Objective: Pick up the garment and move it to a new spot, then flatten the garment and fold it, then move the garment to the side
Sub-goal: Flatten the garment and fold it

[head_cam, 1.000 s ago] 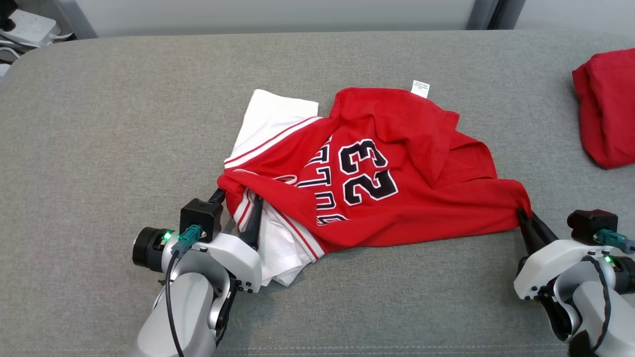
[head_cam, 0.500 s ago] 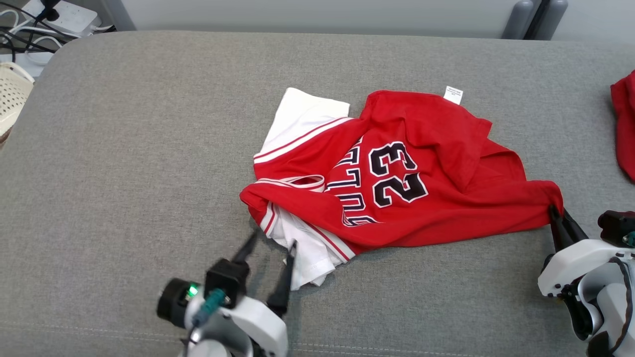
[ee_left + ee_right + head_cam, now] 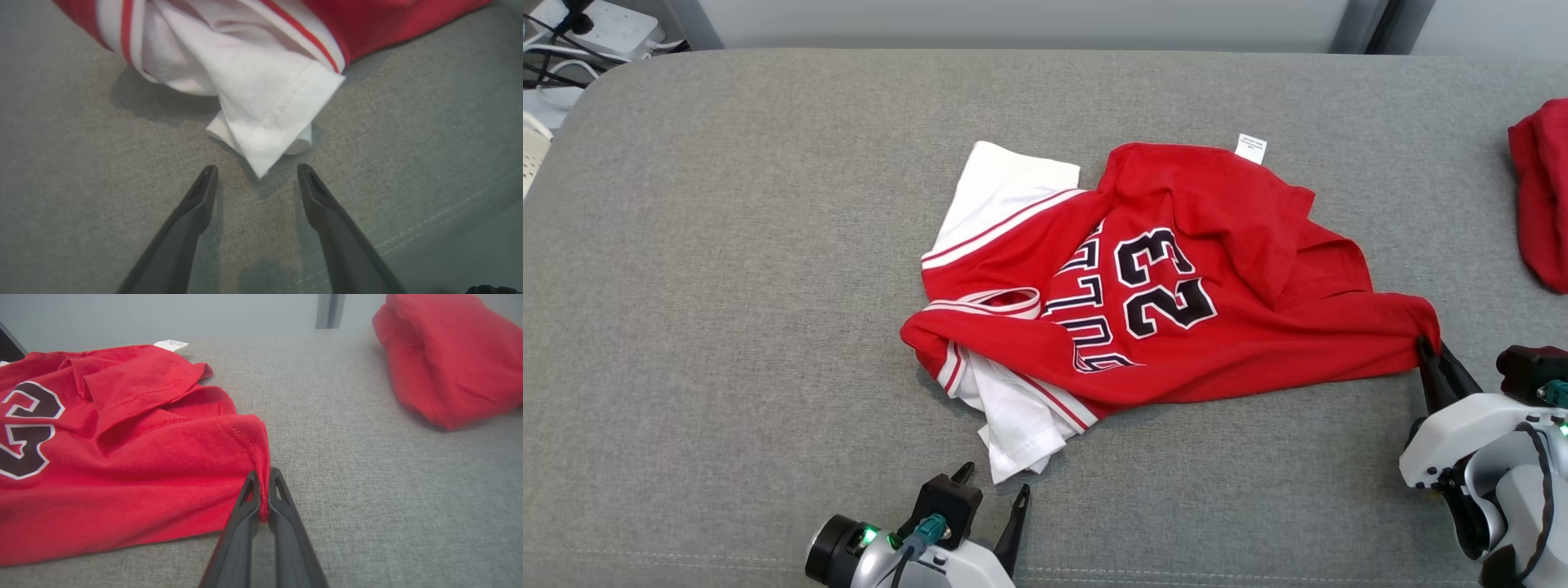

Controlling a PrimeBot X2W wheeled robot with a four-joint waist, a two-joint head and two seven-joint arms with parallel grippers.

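Head view, jersey (image 3: 1176, 286) crumpled mid cushion (image 3: 727, 245), left gripper (image 3: 994, 478) wide, empty, near white hem, right gripper (image 3: 1425, 347) pinching red corner, left wrist view, hem just beyond spread fingers (image 3: 192, 212), right wrist view, jaws clamped on red edge

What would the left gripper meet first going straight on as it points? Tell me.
The white corner of the garment, lying just ahead of the open fingers of the left gripper. It would probably touch that cloth first, though its height above the grey surface is unclear.
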